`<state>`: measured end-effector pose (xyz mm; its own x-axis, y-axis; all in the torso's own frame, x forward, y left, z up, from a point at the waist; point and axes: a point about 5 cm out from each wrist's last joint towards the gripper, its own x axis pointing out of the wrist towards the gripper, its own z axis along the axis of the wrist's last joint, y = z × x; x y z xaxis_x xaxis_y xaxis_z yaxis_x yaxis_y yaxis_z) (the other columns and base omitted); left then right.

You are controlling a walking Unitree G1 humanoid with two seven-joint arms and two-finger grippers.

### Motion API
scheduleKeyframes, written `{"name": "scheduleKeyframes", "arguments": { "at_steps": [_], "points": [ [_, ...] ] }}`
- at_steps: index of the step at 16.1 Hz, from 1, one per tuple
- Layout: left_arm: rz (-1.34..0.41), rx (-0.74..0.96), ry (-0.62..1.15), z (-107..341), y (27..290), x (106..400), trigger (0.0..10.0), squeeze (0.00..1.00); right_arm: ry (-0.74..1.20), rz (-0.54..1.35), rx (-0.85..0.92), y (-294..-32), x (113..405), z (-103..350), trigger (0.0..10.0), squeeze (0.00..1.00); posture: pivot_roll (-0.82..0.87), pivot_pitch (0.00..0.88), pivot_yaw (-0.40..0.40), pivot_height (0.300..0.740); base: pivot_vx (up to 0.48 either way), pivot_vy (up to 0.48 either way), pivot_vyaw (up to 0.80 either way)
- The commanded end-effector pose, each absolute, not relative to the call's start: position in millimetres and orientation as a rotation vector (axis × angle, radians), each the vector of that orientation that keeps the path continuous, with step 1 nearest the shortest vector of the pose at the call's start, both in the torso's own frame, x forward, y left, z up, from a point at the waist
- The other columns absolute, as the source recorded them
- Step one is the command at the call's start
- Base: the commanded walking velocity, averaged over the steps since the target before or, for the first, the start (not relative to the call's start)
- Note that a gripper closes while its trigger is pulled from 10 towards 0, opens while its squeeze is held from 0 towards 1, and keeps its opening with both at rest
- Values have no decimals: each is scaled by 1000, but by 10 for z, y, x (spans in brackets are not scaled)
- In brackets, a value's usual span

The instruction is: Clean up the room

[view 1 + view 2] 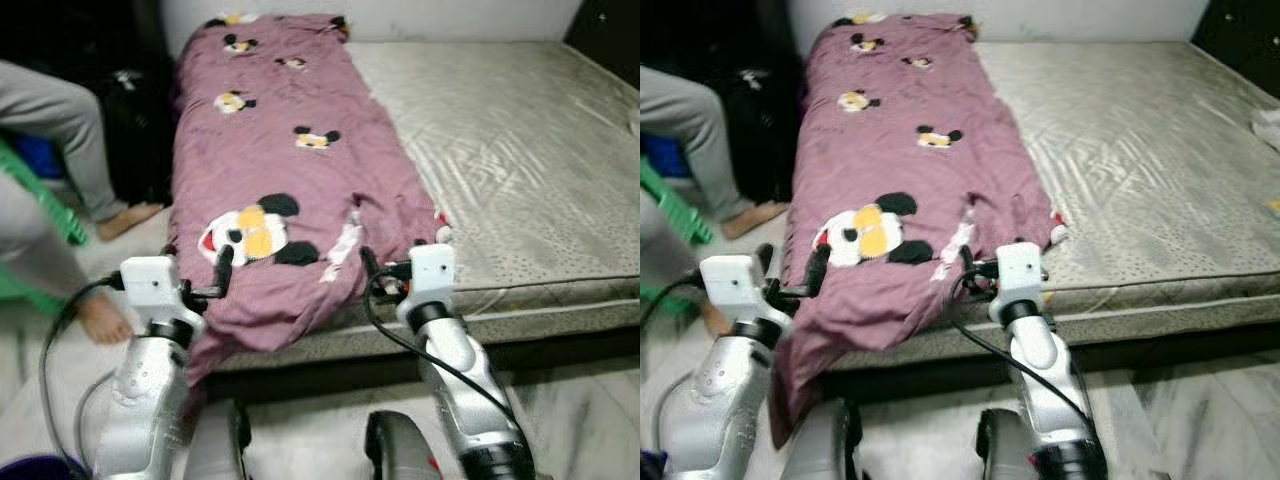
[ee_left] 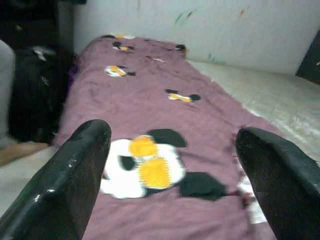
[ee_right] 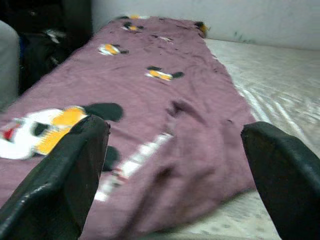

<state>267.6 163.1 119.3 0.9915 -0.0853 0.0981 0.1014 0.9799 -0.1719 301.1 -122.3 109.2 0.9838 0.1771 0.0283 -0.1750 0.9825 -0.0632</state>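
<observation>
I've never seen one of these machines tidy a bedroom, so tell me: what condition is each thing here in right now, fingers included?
Purple blanket: laid lengthwise along the bed's left side, near end rumpled and hanging over the edge.
Mattress: bare on the right side, uncovered.
Left gripper: fingers open, at the blanket's near edge, holding nothing.
Right gripper: fingers open, at the blanket's near edge, holding nothing.
Person: seated left of the bed, barefoot.

Both head eyes look forward and down from the foot of the grey mattress [image 1: 520, 150]. Each wrist camera sits low and close, facing along the mauve cartoon-mouse blanket [image 2: 150, 100], which all views share.
</observation>
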Motion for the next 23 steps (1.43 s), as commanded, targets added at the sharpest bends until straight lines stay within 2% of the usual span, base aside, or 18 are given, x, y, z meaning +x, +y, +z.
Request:
{"name": "scheduleKeyframes", "arguments": {
  "at_steps": [1,12,15,17,19,23],
  "points": [
    [-103,-165,-99,1221,1630,2684,10000,0,-27,171,-63,-1244,3020,1076,10000,0,-26,86,-31,600,285,0,0],
    [-104,-165,-102,1220,1615,2693,10000,0,-22,168,-69,-1247,3041,1058,10000,0,-30,88,-30,600,292,0,0],
    [-82,-179,-91,1205,1618,2695,10000,0,-8,180,-51,-1235,3035,1038,10000,0,-29,91,-32,600,0,0,0],
    [-79,-178,-90,1205,1622,2699,10000,0,-6,185,-50,-1228,3025,1027,10000,0,-29,91,-32,586,0,0,0],
    [-76,-174,-88,1200,1618,2712,10000,0,4,201,-43,-1209,3019,1008,10000,0,-30,91,-31,552,0,0,0],
    [-71,-173,-90,1205,1616,2726,10000,0,30,211,-42,-1205,3025,969,10000,0,-32,93,-31,548,0,0,0]
  ]
}}
